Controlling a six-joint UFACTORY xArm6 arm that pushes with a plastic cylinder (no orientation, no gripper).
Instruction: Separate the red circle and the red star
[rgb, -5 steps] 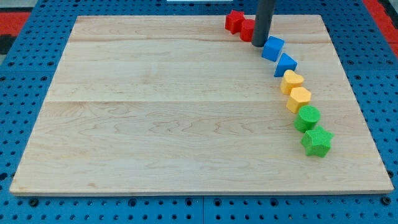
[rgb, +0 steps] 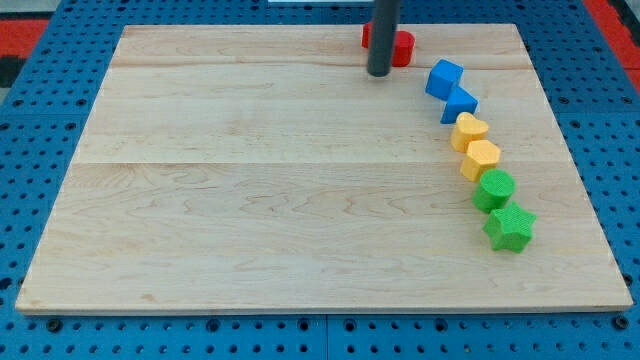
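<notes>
Close under the top edge of the desk, right of its middle: red plastic circle (rgb: 403, 47) just right of the dark rod (rgb: 384, 30), and red plastic star (rgb: 366, 34) showing only as a sliver at the rod's left, shape hardly readable there. Cannot tell whether touching or narrowly apart, with the rod covering the seam. Just below the pair, toward the bottom edge, my tip (rgb: 379, 73), resting on the light wooden board (rgb: 250, 200). No pincer on this arm, only the bare rod, so nothing clenched, released or grasped. Probably still lining up for the split. To do it well: bring my tip up into the seam itself, not against either block's broad face; then sweep toward the left edge to carry the star away alone, slowly, expecting it to turn on its points. Avoid driving the circle toward the right edge, into the blue cube (rgb: 444, 77) heading the curved row nearby, followed by blue wedge (rgb: 460, 103), two yellow blocks (rgb: 469, 130) (rgb: 481, 158), green cylinder (rgb: 494, 189) and green star (rgb: 510, 227) down toward the bottom right corner.
</notes>
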